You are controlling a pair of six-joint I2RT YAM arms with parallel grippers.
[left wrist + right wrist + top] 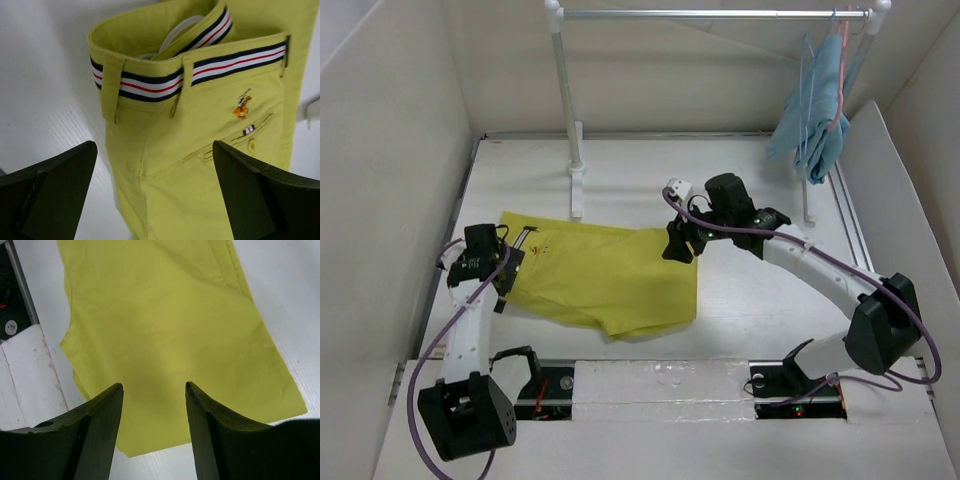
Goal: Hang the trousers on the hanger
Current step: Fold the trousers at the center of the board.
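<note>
The mustard yellow-green trousers (pixel 600 275) lie folded flat on the table, with the striped waistband (pixel 150 85) at their left end. My left gripper (pixel 506 266) is open just above the waistband end, and cloth shows between its fingers in the left wrist view (pixel 155 150). My right gripper (pixel 678 246) is open above the trousers' right end, also empty in the right wrist view (pixel 154 386). A pale-blue wire hanger (pixel 806 75) seems to hang on the rail at the back right. A pale curved piece (pixel 175 31) shows inside the waistband; I cannot tell what it is.
A white clothes rack (pixel 566 110) stands at the back, its rail (pixel 710 14) running right. A pink hanger with light-blue cloth (pixel 820 115) hangs at its right end. White walls close in both sides. The arm bases sit on a strip (pixel 660 385) at the near edge.
</note>
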